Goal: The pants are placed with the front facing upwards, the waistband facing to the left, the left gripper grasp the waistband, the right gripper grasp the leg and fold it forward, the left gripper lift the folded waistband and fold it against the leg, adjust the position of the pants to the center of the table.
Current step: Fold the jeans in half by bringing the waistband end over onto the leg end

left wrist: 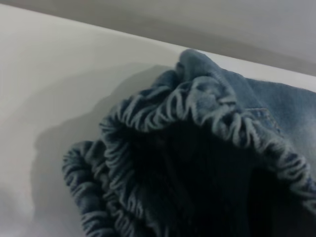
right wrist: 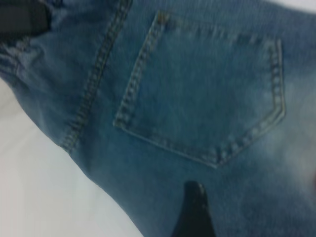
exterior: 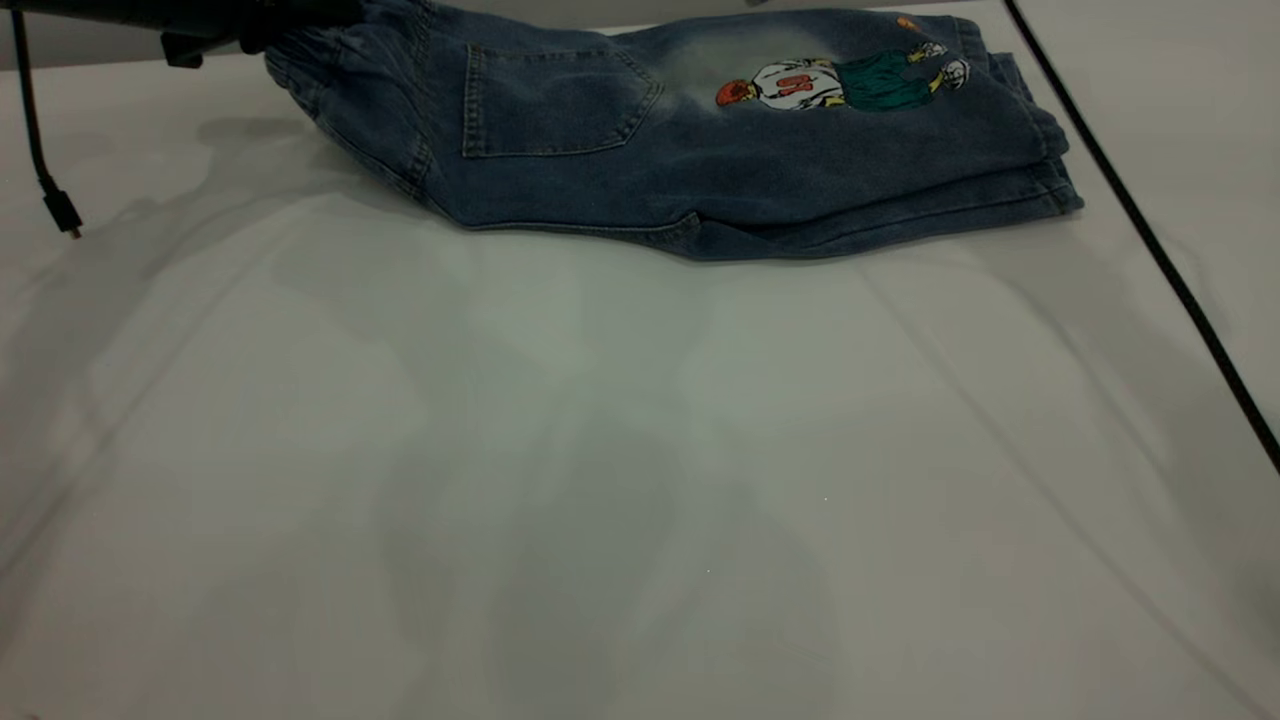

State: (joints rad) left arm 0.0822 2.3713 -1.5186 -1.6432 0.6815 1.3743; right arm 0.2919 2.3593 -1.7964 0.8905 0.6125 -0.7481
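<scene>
I am holding the raised waistband point(left wrist: 197, 106) in my left hand point(exterior: 215, 40), grip closed as far as I can judge, pants point(exterior: 700, 150) already folded lengthwise beside the worktop's point(exterior: 600, 450) far edge; waistband-to-leg fold and centring remaining; right hand's state unclear.

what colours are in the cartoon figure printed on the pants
The cartoon figure has an orange head, white top and green bottoms, clearest in the exterior view.

The left gripper point(exterior: 215, 38) is a black, angular plastic piece with a matte surface. A thin black cable point(exterior: 35, 130) hangs from the left arm and ends in a small plug. Another thin black cable point(exterior: 1150, 240) runs straight and long. One dark rounded fingertip point(right wrist: 195, 212) shows in the right wrist view.
</scene>
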